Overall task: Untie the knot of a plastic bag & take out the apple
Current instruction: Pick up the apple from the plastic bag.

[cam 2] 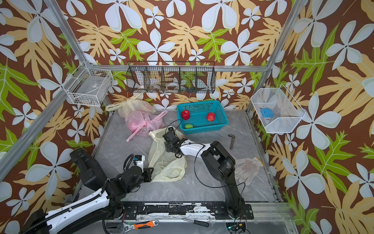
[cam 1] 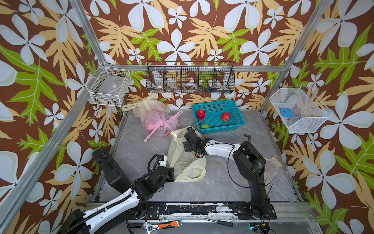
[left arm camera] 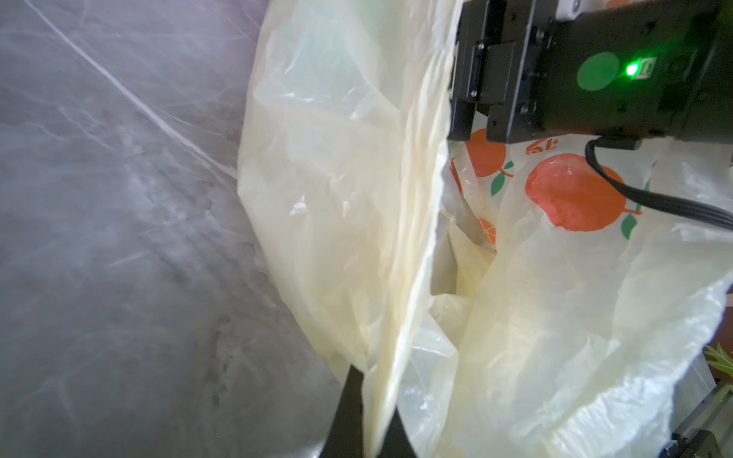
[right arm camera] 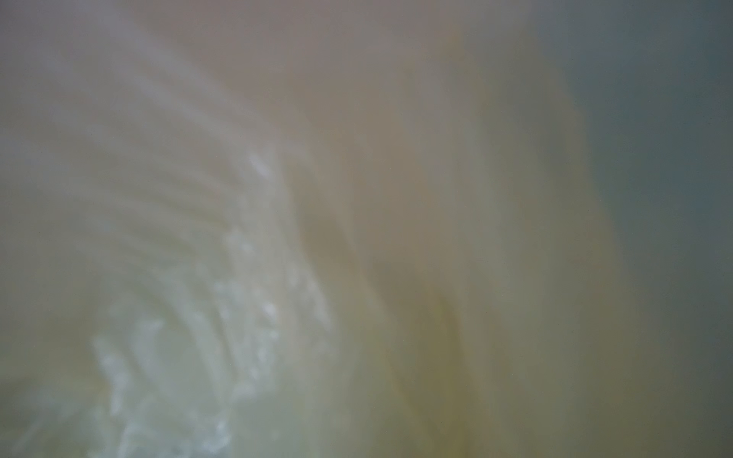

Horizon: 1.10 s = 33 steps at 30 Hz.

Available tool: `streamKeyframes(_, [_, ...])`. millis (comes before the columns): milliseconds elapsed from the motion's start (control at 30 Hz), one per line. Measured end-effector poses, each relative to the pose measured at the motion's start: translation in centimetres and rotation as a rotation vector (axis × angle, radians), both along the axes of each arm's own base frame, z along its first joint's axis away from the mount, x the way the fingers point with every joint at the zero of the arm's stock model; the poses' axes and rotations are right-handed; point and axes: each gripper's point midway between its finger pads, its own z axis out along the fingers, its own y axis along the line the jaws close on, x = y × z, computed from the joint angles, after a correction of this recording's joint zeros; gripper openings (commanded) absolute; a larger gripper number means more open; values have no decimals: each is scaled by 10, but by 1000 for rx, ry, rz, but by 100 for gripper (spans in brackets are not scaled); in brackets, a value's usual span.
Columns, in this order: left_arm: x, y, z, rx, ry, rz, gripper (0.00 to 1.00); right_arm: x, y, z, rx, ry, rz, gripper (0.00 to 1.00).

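Left gripper (left arm camera: 371, 428) clamps the cream bag (cam 1: 182, 162) by its rim at tabletop (cam 1: 222, 182) centre, right gripper (cam 1: 185, 146) reaches inside, jaws hidden, apple unseen; recommend holding the mouth taut while probing slowly deeper.

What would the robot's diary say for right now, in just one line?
left tool: shut on rim of pale yellow plastic bag | right tool: in bag mouth, grip unclear | bag: open
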Motion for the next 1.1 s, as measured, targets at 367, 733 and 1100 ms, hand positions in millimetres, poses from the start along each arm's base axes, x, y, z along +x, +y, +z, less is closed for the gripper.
streamKeyframes(367, [4,5,19,1,-14,39,0,-23,1,-23,53,68,21,53])
streamKeyframes(733, [12,2,52,-61,-60,76,0,-52,32,60,135,-25,172,45])
streamKeyframes(1100, [8,-1,53,-71,-46,51,0,-96,20,104,104,-84,239,45])
